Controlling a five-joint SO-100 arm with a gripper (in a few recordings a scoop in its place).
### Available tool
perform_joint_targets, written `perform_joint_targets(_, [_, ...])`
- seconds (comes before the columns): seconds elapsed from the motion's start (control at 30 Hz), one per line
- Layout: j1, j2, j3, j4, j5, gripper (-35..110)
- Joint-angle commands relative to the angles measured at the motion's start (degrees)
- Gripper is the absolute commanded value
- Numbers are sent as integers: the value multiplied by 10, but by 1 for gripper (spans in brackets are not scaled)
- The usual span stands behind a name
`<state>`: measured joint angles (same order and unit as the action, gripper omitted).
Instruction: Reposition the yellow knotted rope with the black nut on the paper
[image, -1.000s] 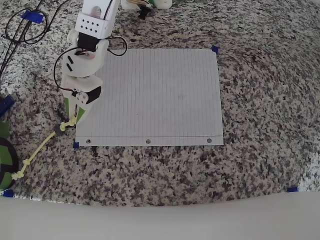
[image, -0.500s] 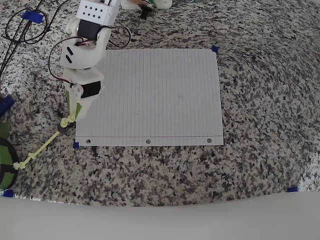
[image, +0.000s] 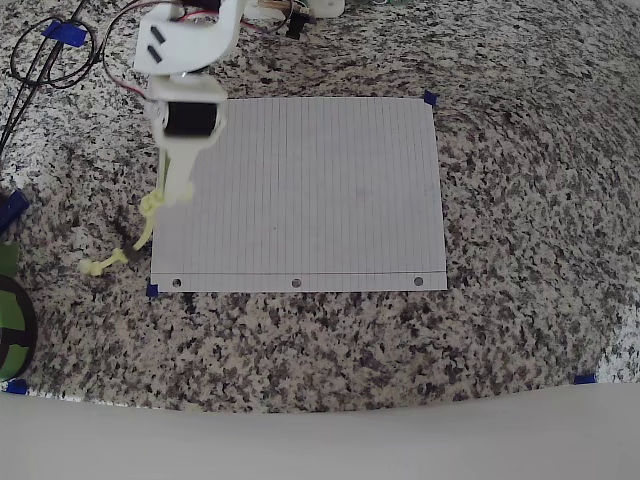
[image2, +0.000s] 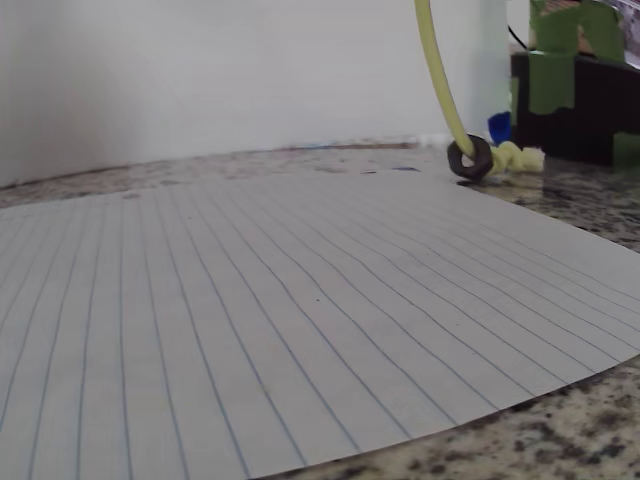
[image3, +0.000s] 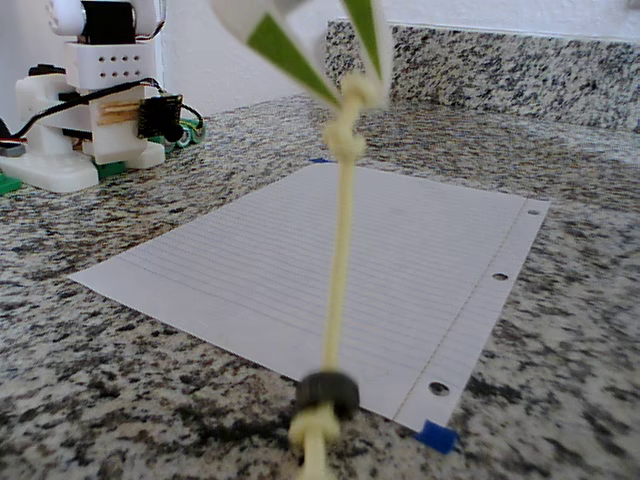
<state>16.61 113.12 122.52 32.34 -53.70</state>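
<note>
One speckled granite bench (image: 520, 200) carries everything, with wide bare stone to the right of and below the sheet in the overhead view. The paper (image: 300, 190) lies flat on it, its three punched holes along the lower edge in that view, blue tape tabs at two corners, and its lined face is bare. The white arm reaches down over the sheet's left edge, and the fingers (image3: 352, 55) are pinched shut on the upper end of the yellow knotted rope (image3: 340, 270), just above a knot. From there the cord hangs almost straight down, its long axis near vertical in the fixed view; in the overhead view it runs down and to the left, off the paper's left edge. The black nut (image3: 327, 392) sits low on the cord, ringed around it just above the bottom knot, at the bench surface just beside the sheet's lower-left corner. The pale tail end lies on stone beyond the nut.
</note>
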Motion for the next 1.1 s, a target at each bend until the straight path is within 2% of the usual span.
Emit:
perform_joint_targets(0.0, [-15, 98, 22, 7, -20, 0])
perform_joint_targets(0.3, [-35, 308, 113, 28, -115, 0])
perform_joint_targets(0.57, [-150, 496, 294, 26, -108, 0])
perform_joint_targets(0.77, [-213, 547, 371, 20, -108, 0])
perform_joint_targets(1.07, [-246, 624, 460, 36, -98, 0])
